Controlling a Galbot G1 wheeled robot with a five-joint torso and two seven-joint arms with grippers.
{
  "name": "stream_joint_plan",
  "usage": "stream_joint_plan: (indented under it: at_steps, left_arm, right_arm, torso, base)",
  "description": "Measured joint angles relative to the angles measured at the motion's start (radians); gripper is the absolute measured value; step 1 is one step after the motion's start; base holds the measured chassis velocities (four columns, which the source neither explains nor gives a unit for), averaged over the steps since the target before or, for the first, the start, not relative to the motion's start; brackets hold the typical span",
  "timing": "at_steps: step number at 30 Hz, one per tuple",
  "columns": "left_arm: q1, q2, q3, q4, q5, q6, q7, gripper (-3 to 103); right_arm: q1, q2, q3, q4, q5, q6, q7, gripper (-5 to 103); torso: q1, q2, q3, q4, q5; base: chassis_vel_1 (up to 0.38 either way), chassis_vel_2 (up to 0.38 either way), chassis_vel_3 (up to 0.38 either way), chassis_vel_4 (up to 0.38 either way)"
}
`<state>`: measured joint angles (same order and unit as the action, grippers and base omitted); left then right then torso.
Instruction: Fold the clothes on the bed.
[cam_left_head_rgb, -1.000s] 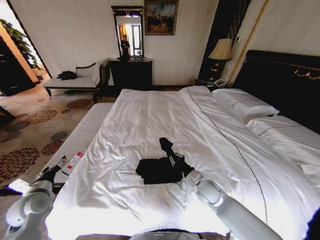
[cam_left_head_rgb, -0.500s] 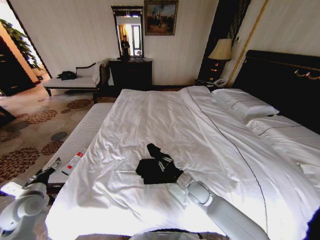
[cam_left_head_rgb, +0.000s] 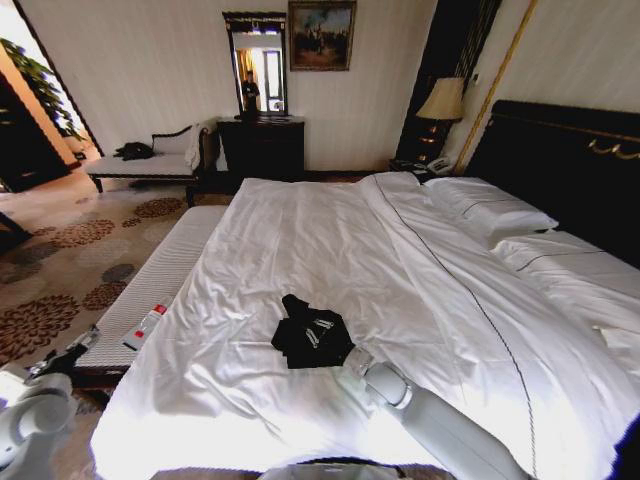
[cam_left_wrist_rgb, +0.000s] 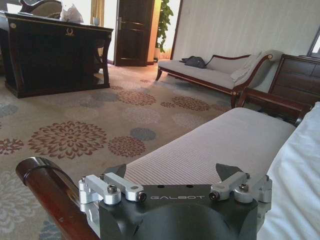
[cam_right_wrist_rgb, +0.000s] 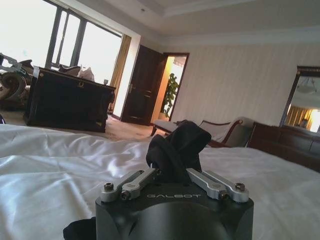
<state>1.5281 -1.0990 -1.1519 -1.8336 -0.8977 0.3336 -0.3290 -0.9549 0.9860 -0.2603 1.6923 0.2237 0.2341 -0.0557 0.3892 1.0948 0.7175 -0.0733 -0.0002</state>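
The bed (cam_left_head_rgb: 420, 260) fills most of the head view, white duvet rumpled, pillows and dark headboard at about 2 o'clock. Beyond it at 11 o'clock stand a white-cushioned bench (cam_left_head_rgb: 150, 165) and a dark dresser (cam_left_head_rgb: 262, 148) under a mirror; patterned carpet (cam_left_head_rgb: 60, 270) spreads at 9 o'clock.

The black T-shirt (cam_left_head_rgb: 310, 338) lies bunched near the foot of the bed, around 6 o'clock. The right hand (cam_left_head_rgb: 322, 330) sits over it, fingers (cam_right_wrist_rgb: 132, 182) clamped on a raised fold, so a fold seems underway. Next, I judge, that flap must be laid flat and let go cleanly.

The left hand (cam_left_wrist_rgb: 175, 192) hangs beside the bed at 8 o'clock, fingers apart, idle.
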Motion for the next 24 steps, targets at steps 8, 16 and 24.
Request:
stream_joint_plan:
  at_steps: [8,16,24]
  left_arm:
    - [0.001,-0.006,-0.023,-0.032,-0.041,-0.004,-0.007,100]
    - [0.000,-0.013,-0.028,-0.065,-0.064,0.009,-0.016,100]
    - [-0.008,-0.018,-0.009,-0.069,-0.063,0.017,-0.022,100]
  right_arm:
    - [0.017,0.009,-0.048,-0.022,0.036,-0.015,0.015,7]
    - [0.007,0.017,-0.061,-0.046,0.019,-0.012,0.036,7]
    - [0.000,0.015,-0.064,-0.028,0.024,0.010,0.047,20]
  torso:
    - [0.000,0.000,0.000,0.0000,0.0002]
    - [0.000,0.000,0.000,0.0000,0.0002]
    - [0.000,0.000,0.000,0.0000,0.0002]
  base:
    - [0.000,0.000,0.000,0.000]
    - [0.000,0.000,0.000,0.000]
    - [0.000,0.000,0.000,0.000]
